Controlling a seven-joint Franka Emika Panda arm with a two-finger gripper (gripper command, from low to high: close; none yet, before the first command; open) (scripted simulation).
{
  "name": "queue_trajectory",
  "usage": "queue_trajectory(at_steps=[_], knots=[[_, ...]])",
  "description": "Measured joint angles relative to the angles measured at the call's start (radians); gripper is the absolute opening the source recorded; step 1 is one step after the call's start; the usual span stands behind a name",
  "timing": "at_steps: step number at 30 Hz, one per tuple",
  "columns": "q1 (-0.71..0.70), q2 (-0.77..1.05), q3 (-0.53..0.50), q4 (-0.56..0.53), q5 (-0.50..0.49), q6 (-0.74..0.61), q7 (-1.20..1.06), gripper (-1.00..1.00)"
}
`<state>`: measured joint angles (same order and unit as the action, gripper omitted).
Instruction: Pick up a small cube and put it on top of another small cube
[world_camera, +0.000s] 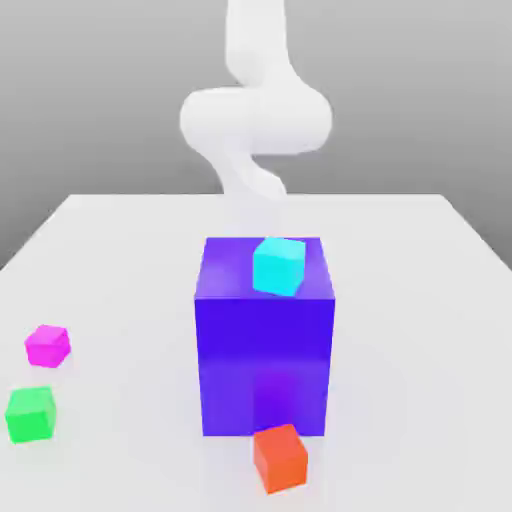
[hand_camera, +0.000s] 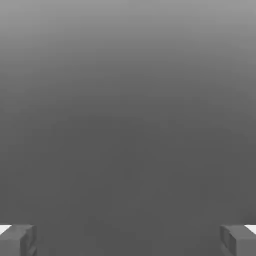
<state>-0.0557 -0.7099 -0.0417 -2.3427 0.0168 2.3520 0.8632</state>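
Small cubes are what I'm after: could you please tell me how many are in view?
4: a cyan cube atop the big blue block, an orange cube in front of it, and magenta and green cubes at the exterior view's left. Others may hide behind the block.

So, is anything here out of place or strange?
Yes. The cyan cube sits on the big blue block, not on another small cube, and it is turned askew to the block's edges. The magenta, green and orange cubes lie apart on the table.

Small cube (world_camera: 278, 266) atop big block (world_camera: 265, 340); another cube (world_camera: 280, 458) just before block.
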Motion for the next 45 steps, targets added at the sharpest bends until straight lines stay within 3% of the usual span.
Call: queue_trajectory(at_steps=[22, 29, 30, 37, 42, 45], knots=[[-0.505, 0.803, -0.359, -0.371, 0.135, 0.465, 0.565, 0.00], [-0.672, 1.027, -0.158, -0.334, 0.354, 0.627, 0.420, 0.00], [-0.695, 1.047, -0.131, -0.329, 0.369, 0.643, 0.408, -1.00], [-0.697, 1.048, -0.129, -0.329, 0.369, 0.645, 0.409, -1.00], [-0.598, 0.909, -0.264, -0.364, 0.211, 0.543, 0.529, -1.00], [-0.575, 0.832, -0.292, -0.369, 0.114, 0.475, 0.574, -1.00]])
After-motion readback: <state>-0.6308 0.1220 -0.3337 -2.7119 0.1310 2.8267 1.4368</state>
